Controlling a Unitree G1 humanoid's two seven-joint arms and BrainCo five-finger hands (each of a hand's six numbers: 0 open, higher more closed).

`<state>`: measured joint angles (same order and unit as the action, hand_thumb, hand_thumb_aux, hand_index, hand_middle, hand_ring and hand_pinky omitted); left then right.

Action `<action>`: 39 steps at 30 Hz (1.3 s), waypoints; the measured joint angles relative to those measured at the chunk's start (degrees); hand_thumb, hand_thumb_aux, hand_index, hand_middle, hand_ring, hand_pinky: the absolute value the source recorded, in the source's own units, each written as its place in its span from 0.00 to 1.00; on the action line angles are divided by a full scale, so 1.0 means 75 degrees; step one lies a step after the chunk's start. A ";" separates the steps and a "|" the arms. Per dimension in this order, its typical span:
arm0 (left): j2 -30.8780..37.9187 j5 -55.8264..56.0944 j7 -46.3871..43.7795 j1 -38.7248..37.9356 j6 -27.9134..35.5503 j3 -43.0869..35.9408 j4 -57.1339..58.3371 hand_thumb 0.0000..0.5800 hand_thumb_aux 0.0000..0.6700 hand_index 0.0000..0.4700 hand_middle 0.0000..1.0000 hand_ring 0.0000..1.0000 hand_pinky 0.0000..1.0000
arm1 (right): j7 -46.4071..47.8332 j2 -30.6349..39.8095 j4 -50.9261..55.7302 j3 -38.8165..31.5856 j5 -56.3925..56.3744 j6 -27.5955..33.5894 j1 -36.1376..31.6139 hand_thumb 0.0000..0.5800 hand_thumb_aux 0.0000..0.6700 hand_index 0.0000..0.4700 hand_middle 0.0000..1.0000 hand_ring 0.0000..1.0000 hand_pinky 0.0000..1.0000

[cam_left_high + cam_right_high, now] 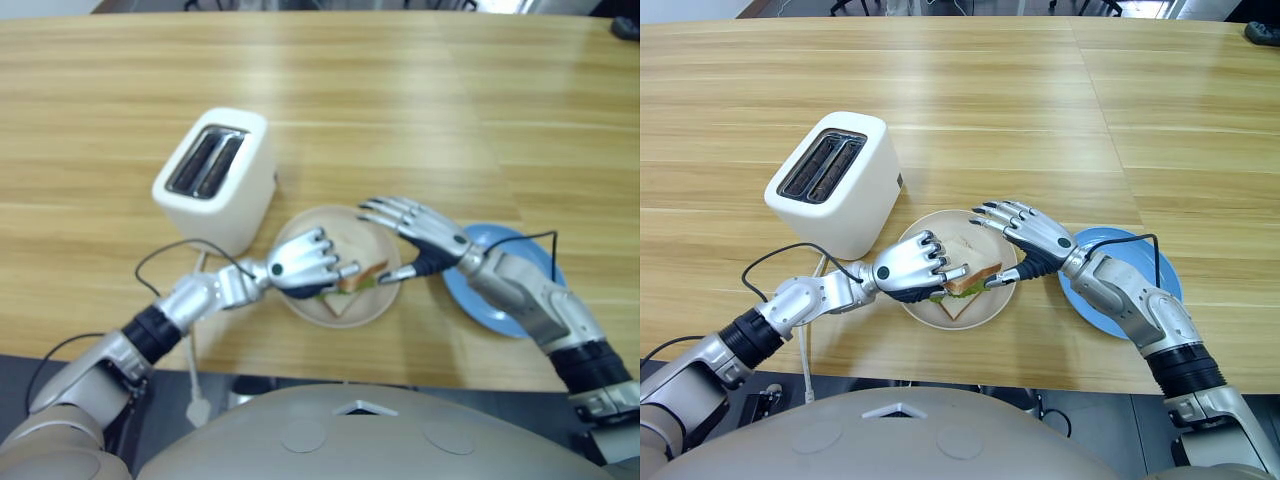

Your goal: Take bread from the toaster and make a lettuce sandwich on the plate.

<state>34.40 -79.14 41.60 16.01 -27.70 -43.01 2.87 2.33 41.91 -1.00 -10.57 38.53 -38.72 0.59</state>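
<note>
Hands are meeting low over the bench (1040, 100), where the toaster (835, 185) is standing with both slots looking empty, a blue plate (1160, 270) is lying under your right wrist, and the sandwich (970, 278) is sitting on the tan plate (982, 312). You'll want to be pressing lightly, squaring the top slice over the lettuce (975, 288). Your left hand (908, 268) is curling its fingers over the sandwich's left edge; your right hand (1032, 235) is spreading its fingers (1000, 212) wide, thumb touching bread.

A blue plate (1120, 250) lies on the wooden table (990, 100) near its front edge. A dark object (1261, 32) sits far right.
</note>
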 measured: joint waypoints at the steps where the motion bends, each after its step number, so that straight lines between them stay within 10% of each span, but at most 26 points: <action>1: 0.0000 0.0018 -0.0022 0.0000 -0.0010 -0.0009 0.0009 1.00 1.00 0.98 1.00 1.00 1.00 | 0.0004 0.0014 -0.0009 0.0009 -0.0019 -0.0008 0.0006 0.00 0.00 0.00 0.00 0.00 0.00; 29: -0.0038 0.0090 -0.0319 0.0082 -0.0275 -0.0273 0.0850 1.00 1.00 0.98 1.00 1.00 1.00 | 0.2390 -0.0093 0.0820 -0.1436 -0.0459 0.0001 -0.0497 0.00 0.00 0.00 0.00 0.00 0.00; 30: -0.0039 0.0093 -0.0319 0.0083 -0.0266 -0.0268 0.0874 0.00 0.00 0.00 0.00 0.00 0.00 | 0.2383 -0.0123 0.0858 -0.1485 -0.0392 -0.0001 -0.0545 0.00 0.00 0.00 0.00 0.00 0.00; 39: 0.0893 0.3999 -0.2451 -0.0379 -0.1565 0.1113 -0.0812 0.00 0.00 0.00 0.00 0.00 0.00 | 0.2229 -0.0170 0.0919 -0.1676 0.0027 0.0033 -0.0685 0.00 0.00 0.00 0.00 0.00 0.00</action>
<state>41.09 -49.15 23.22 13.17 -39.43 -34.66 -3.22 19.04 40.63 5.89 -23.14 38.73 -38.47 -4.55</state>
